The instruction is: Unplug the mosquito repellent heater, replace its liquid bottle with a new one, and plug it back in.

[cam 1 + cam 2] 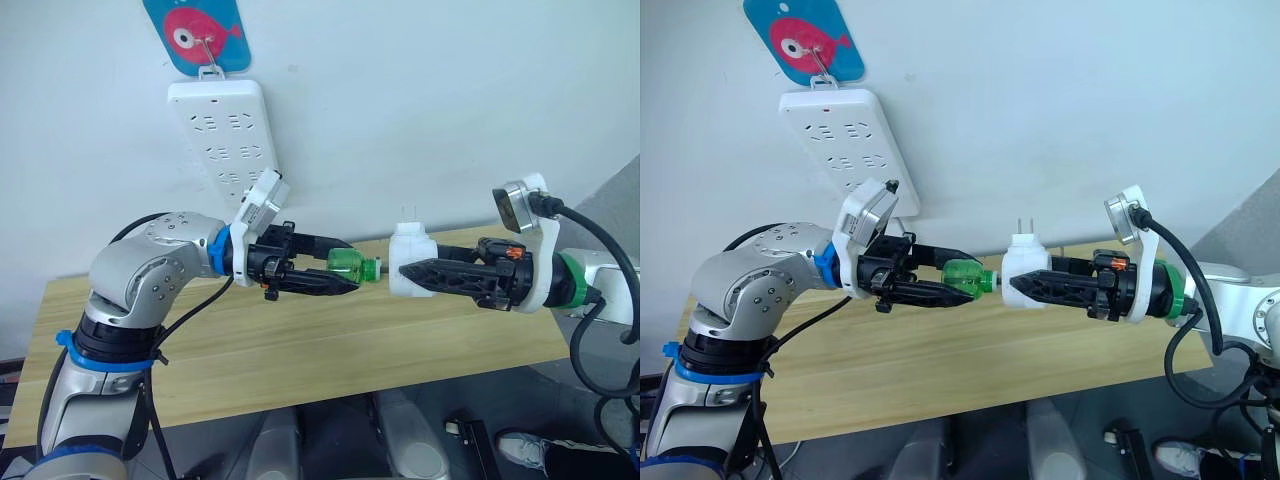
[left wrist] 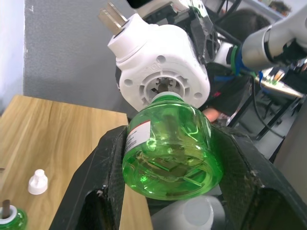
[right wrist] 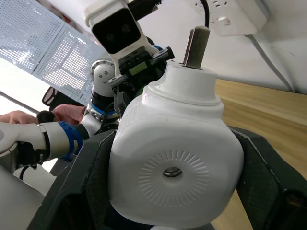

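Note:
Above the wooden table (image 1: 300, 360), my right gripper (image 1: 408, 276) is shut on the mosquito repellent heater (image 1: 410, 258), a small white unit with its two prongs pointing up. My left gripper (image 1: 345, 273) is shut on a green liquid bottle (image 1: 346, 265) held sideways, its neck pointing at the heater's threaded opening (image 2: 160, 87). The bottle's neck tip sits right at that opening; I cannot tell how far it is in. A second green bottle (image 2: 9, 219) and a small white cap (image 2: 37, 182) rest on the table.
A long white power strip (image 1: 228, 135) hangs on the wall under a blue fish hook (image 1: 197, 35), above and behind the left arm. The table's right end lies under the right arm. A person's hand (image 3: 17, 117) shows in the right wrist view.

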